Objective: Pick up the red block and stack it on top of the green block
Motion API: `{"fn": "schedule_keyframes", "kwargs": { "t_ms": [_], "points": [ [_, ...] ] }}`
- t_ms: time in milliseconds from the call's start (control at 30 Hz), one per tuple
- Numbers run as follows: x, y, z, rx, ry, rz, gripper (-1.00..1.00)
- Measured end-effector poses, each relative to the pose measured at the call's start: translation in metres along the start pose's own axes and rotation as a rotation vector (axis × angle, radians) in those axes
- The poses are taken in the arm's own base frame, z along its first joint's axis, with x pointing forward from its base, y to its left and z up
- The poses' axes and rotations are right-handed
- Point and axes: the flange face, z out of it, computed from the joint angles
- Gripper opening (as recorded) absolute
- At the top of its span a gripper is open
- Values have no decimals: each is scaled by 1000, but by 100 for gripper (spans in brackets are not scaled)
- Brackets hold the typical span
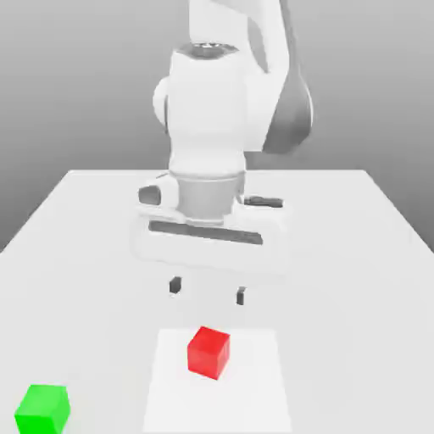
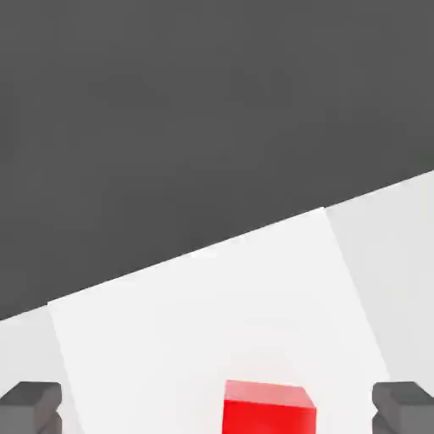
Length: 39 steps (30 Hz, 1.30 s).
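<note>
Nothing is stacked yet: in the exterior view your end effector (image 1: 208, 291) hangs spread above the red block (image 1: 208, 352), with the green block (image 1: 42, 408) well apart on the table (image 1: 356, 254). In the hand view the red block (image 2: 269, 407) sits between the fingertips (image 2: 30, 405), ungrasped.

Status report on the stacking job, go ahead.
Gripper open, above table. Red block below it, ungrasped. Green block apart, at exterior view's left. Nothing between.

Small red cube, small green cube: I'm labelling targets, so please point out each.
small red cube (image 1: 208, 352), exterior view, on its front face.
small green cube (image 1: 42, 409), exterior view, on its front face.
</note>
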Motion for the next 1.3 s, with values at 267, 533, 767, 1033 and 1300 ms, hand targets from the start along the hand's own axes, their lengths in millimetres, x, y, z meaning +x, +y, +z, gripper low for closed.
{"fn": "schedule_keyframes", "kwargs": {
  "t_ms": [267,533,767,1033,1300],
  "points": [
    [-8,18,88,-47,-21,23,-100],
    [-8,17,83,-46,-21,24,-100],
    [15,11,27,-46,-21,55,-100],
    [146,-5,8,-46,-23,187,-100],
    [237,12,42,-48,-16,269,-100]
  ]
}}
